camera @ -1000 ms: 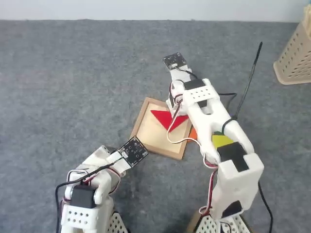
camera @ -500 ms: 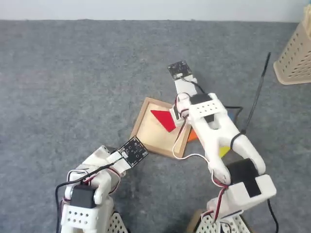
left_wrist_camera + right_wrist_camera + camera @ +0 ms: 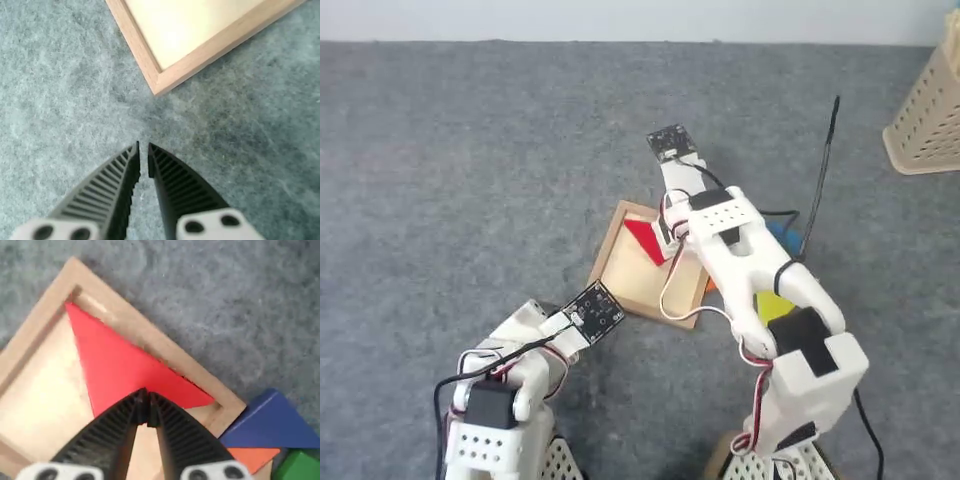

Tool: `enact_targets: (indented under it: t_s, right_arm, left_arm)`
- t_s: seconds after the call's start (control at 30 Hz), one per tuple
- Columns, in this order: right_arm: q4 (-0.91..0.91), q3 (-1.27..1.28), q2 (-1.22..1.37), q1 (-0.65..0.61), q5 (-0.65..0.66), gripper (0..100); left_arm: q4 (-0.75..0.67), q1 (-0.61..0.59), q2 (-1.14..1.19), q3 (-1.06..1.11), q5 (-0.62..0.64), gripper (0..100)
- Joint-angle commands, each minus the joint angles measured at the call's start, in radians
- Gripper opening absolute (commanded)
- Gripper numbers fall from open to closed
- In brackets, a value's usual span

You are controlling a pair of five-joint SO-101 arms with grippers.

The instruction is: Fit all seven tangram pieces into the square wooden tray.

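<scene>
R end effector (image 3: 146, 399) is pinched shut, holding nothing, tips on or just above the red triangle (image 3: 117, 367). The triangle lies flat in the tray (image 3: 642, 306), long edge along the far-right rim, one point in the far corner. It's directly under R, so R arm is nearer. L end effector (image 3: 142, 150) hangs almost shut and empty over the table off the tray's near corner.

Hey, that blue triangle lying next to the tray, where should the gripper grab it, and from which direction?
Come straight down from above. The blue triangle lies flat on the carpet, so only its thin edges offer purchase. Pinch across the corner pointing away from the orange piece. That end looks free, while the orange piece crowds the opposite edge and the tray corner sits close by.
</scene>
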Motion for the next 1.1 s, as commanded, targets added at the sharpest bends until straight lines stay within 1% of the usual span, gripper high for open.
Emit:
enact_targets:
  t_s: [0.0,0.17,0.3,0.37,0.47,0.53,0.6,0.73,0.97,1.07]
  right_arm:
    - [0.012,-0.066,-0.008,0.024,-0.02,2.8]
    - [0.024,-0.068,-0.022,0.059,-0.029,2.8]
    - [0.162,-0.101,-0.139,0.062,-0.063,2.9]
    - [0.219,-0.092,-0.24,0.09,-0.095,5.8]
    - [0.277,-0.017,-0.367,0.131,-0.074,13.9]
    - [0.274,0.069,-0.414,0.127,-0.041,17.4]
    - [0.237,0.161,-0.423,0.094,-0.028,18.4]
    - [0.157,0.301,-0.423,0.044,-0.098,18.4]
    - [0.099,0.341,-0.421,0.031,-0.114,18.7]
    - [0.099,0.339,-0.389,-0.01,-0.114,18.7]
  left_arm:
    - [0.005,-0.003,-0.017,-0.01,-0.012,3]
    - [0.005,-0.003,-0.017,-0.01,-0.012,3]
    - [0.005,-0.003,-0.017,-0.01,-0.012,3]
    - [0.005,-0.003,-0.017,-0.01,-0.012,3]
    - [0.005,-0.003,-0.017,-0.01,-0.012,3]
    - [0.005,-0.003,-0.017,-0.01,-0.012,3]
    - [0.002,-0.003,-0.017,-0.01,-0.012,3]
    - [0.003,-0.003,-0.017,-0.01,-0.014,3]
    - [0.005,-0.003,-0.017,-0.01,-0.014,3]
    - [0.005,-0.003,-0.017,-0.01,-0.014,3]
